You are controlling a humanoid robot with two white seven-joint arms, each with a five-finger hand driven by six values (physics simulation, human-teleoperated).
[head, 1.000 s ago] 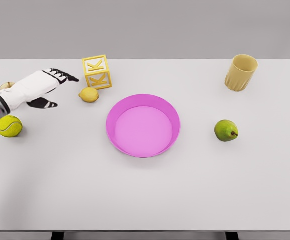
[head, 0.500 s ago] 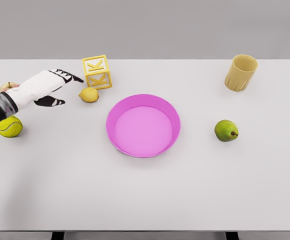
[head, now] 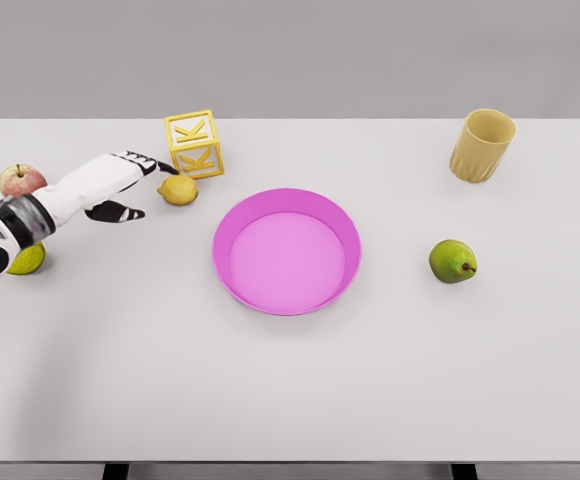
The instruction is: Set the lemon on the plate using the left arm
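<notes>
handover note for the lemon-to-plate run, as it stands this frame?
Left hand: open, fingers extended, fingertips right at the lemon's left side, nothing grasped. I can't tell if they touch it.
Right arm: not in view.
Lemon: on the table, just in front of the yellow letter block, up and left of the plate.
Plate: pink, table centre, nothing on it.
Done: reach to the lemon only.
Left: close on the lemon, lift, carry right to the plate, release.
Watch: the block sits close behind the lemon; an apple and a tennis ball lie by the forearm.
</notes>
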